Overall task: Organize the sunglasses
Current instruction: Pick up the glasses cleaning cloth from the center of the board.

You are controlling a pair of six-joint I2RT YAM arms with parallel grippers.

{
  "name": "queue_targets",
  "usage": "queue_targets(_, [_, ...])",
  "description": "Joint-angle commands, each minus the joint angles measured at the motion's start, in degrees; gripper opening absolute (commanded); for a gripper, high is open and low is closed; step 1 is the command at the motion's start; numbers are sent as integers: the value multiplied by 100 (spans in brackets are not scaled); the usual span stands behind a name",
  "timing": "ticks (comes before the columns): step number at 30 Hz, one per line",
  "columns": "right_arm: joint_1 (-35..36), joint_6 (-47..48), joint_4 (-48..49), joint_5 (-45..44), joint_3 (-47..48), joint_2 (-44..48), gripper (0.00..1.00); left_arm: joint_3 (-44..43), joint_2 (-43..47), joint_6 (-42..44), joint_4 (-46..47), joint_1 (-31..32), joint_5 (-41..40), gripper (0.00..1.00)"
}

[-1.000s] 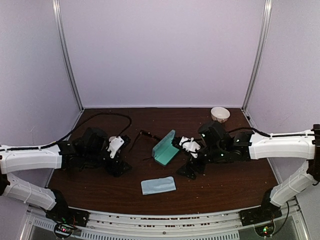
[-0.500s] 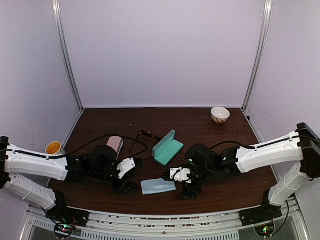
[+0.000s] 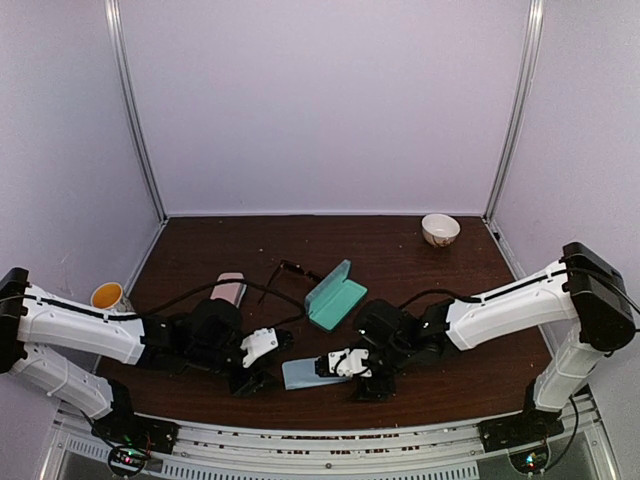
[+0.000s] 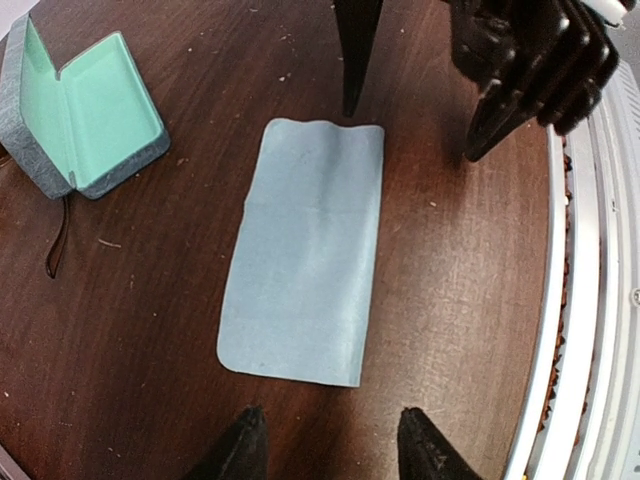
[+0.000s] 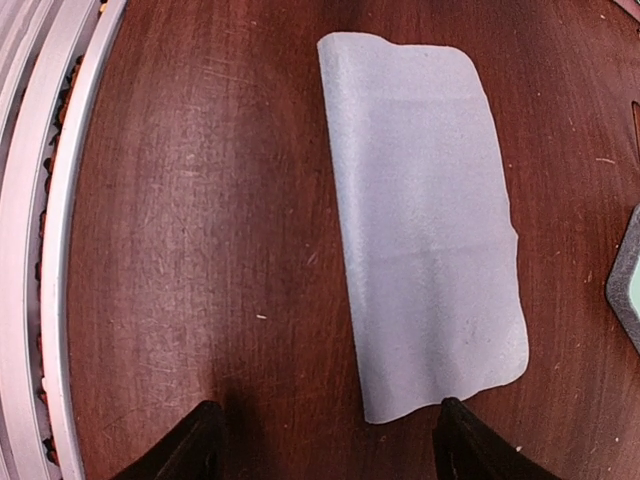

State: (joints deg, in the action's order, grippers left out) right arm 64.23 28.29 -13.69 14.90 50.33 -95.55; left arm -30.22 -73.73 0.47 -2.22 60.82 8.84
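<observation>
Both hands are low over the near part of the tabletop (image 3: 450, 340), facing each other across a light-blue cloth (image 3: 300, 374).

Left hand (image 3: 250, 381): fingers spread, nothing between them. In its own wrist view the two dark fingertips (image 4: 242, 448) sit just short of the cloth's near short edge. The cloth (image 4: 305, 250) lies flat ahead of them. Cannot tell if the tips touch the wood.

Right hand (image 3: 368, 388): fingers spread wider, also holding nothing. From its wrist camera, one fingertip (image 5: 462, 445) stands just behind the cloth's (image 5: 420, 220) near corner, and the other is off to the side over bare wood, toward the metal rail (image 5: 50, 250). From the left wrist camera, the right hand (image 4: 420, 120) comes in at the cloth's far end. One finger points down at that short edge, and whether it touches I cannot tell.

Open glasses case (image 3: 335, 296): mint lining, grey-blue shell, lid up. It is beyond the cloth and farther out than both hands, roughly between them. It lies ahead and to the left of the left hand (image 4: 330, 455) in that hand's view.

Thin wire-frame glasses (image 3: 290, 268): on the tabletop just past the open case's left end, well apart from both hands. The detail is too small to tell how they lie.

Pink case (image 3: 230, 290): closed, out beyond the left hand and close to that arm's wrist.

Small bowl (image 3: 440, 229): far back, well beyond the right hand.

Yellow cup (image 3: 107, 296): at the left margin, beside the left arm.
</observation>
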Motion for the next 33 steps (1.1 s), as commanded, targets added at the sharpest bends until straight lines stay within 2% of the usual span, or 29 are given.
queue_targets(1, [31,75,11,-131,152,-133,70,28,-60,156,218,53,170,46])
queue_targets(8, [31,39,143,-326,129,-211,60,-2,-106,173,169,62,138,43])
queue_targets(12, [30,49,245,-491,126,-227,48,-10,-106,164,169,62,133,41])
queue_targets(21, [31,120,288,-651,227,-447,31,-10,-106,173,151,75,149,39])
queue_targets(23, [28,119,276,-717,239,-494,22,-19,-108,181,143,79,144,38])
queue_targets(28, [29,107,367,-708,72,-364,9,-11,-127,198,134,79,112,34])
queue_targets(33, [29,35,412,-612,-2,-358,1,-67,-220,258,111,105,87,32])
